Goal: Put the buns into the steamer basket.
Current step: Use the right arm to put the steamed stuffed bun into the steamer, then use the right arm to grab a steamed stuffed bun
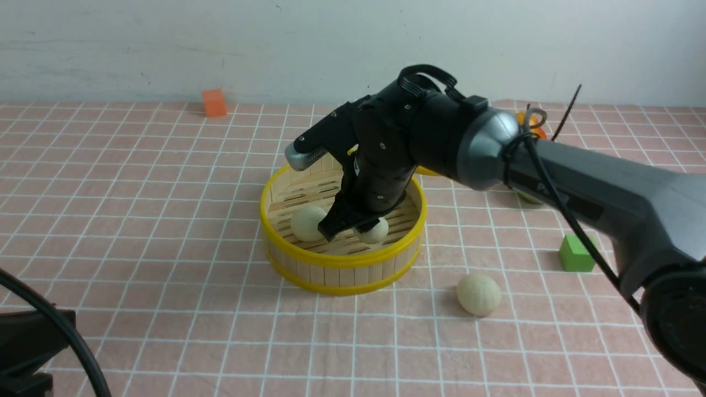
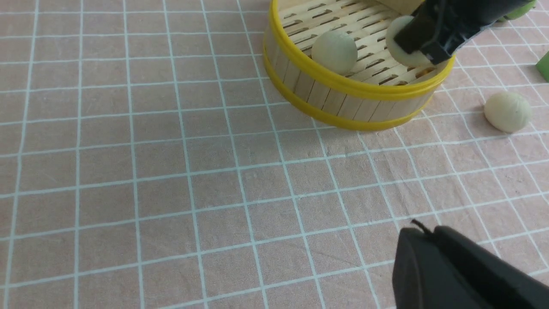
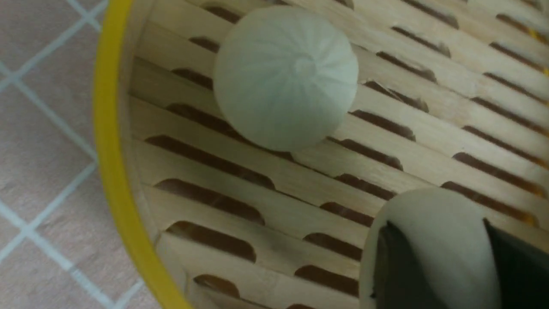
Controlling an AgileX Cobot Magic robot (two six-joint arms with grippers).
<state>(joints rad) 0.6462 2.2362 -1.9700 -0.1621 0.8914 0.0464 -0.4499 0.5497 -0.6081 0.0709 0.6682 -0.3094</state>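
1. My right claw [image 1: 348, 230] is down inside the steamer basket [image 1: 342, 259], with the tips close to the slatted floor.
2. Its fingers [image 3: 388, 266] sit either side of the second bun [image 1: 376, 231], and both look to be against it. Clamped or just resting on it: I can't tell from these views.
3. The second bun is on the near-right part of the basket floor, well inside the yellow rim.
4. The first bun [image 1: 308, 223] lies free on the slats just left of my claw, apart from the second bun. Its pleats show clearly in the right wrist view.
5. The third bun [image 1: 479, 295] is outside the basket on the checked cloth [image 1: 138, 220], to the near-right of the basket wall. It is near the wall but not touching.
6. My left claw [image 2: 446, 266] has its jaws together. It is held high at the near-left, well apart from the basket, and only its dark body shows.
7. A green block [image 1: 576, 253] sits right of the third bun, slightly farther back. An orange block [image 1: 214, 102] sits far-left by the wall.
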